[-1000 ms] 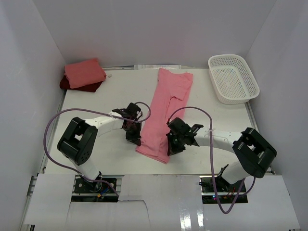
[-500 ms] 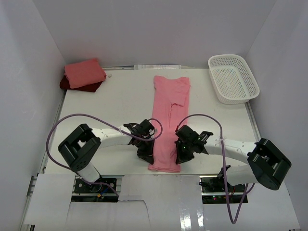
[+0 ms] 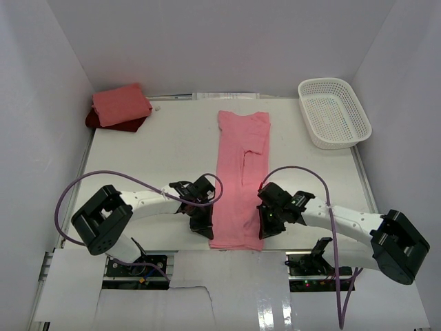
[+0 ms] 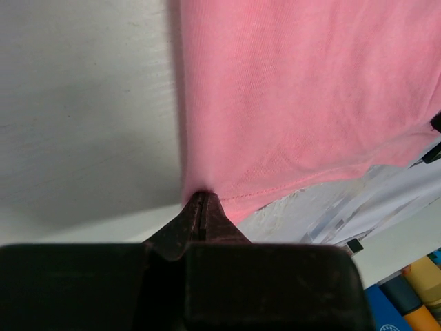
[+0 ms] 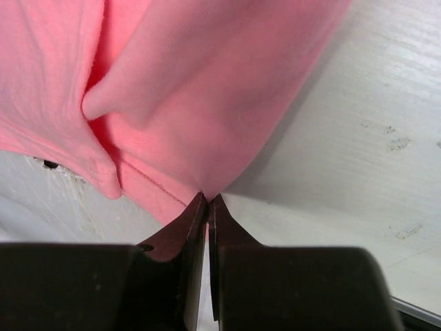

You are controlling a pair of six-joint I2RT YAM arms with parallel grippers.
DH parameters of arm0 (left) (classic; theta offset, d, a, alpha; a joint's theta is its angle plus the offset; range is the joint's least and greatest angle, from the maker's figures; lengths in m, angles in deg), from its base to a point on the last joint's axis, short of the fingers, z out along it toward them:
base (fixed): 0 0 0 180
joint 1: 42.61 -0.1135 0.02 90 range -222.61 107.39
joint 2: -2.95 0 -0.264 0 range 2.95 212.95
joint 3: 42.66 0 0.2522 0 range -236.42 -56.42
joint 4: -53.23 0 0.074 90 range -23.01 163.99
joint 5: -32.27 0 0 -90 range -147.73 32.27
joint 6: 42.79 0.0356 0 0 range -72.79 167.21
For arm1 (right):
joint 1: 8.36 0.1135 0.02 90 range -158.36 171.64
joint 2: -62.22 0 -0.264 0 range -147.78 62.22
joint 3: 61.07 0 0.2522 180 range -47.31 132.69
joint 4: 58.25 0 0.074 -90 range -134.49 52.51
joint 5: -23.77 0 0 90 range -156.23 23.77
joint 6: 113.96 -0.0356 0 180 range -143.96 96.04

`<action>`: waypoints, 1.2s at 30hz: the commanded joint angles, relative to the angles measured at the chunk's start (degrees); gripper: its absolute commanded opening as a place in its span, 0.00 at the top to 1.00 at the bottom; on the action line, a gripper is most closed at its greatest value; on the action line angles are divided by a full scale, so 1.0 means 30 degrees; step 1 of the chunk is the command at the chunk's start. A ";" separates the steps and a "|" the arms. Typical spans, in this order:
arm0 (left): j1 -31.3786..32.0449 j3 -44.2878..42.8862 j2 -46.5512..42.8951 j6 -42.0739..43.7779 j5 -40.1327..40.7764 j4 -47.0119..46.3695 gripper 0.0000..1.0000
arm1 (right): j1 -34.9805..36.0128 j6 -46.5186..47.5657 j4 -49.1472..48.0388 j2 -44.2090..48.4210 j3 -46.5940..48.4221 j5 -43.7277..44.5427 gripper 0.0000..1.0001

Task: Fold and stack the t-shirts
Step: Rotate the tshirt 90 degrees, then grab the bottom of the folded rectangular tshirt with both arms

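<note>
1. Pinched shut, the left gripper point(image 3: 204, 233) has the near left corner of the rose pink t-shirt point(image 3: 241, 172); on my left wrist feed the tips point(image 4: 200, 201) meet right at the hem with cloth between them
2. My right gripper point(image 3: 264, 233) is pressed together on the near right corner, where the cloth bunches into a soft ridge above the tips point(image 5: 207, 201)
3. That shirt lies as a long narrow strip down the middle of the table point(image 3: 151, 155), near hem at the near edge between my two arms, far end toward the back wall
4. Far left, the salmon pink t-shirt point(image 3: 121, 103) sits folded on the dark red t-shirt point(image 3: 96, 121); the basket point(image 3: 334, 112) is far right, well apart
5. I judge the cloth light, limp and not fragile: it will sag and drag, and a thin bite could slip
6. I would hold it by the stitched hem corners, both level, for the next fold
</note>
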 commanded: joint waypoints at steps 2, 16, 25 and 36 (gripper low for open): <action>0.0091 -0.1011 0.0177 -0.0140 0.1082 0.0226 1.00 | 0.0123 -0.0221 0.1558 0.1024 0.0900 0.0352 0.92; 0.0091 -0.2277 0.0769 0.0066 0.0409 0.0373 0.59 | 0.0065 0.0189 0.1442 0.0351 0.1108 0.0000 0.62; 0.0150 0.0508 -0.2339 -0.0930 -0.0059 0.0431 0.30 | 0.0181 -0.0631 0.1472 0.1582 -0.0093 -0.0380 0.55; 0.1291 0.1388 -0.1580 -0.1750 -0.0354 -0.0797 0.32 | 0.1060 -0.1832 -0.0286 0.1524 -0.1617 -0.1084 0.56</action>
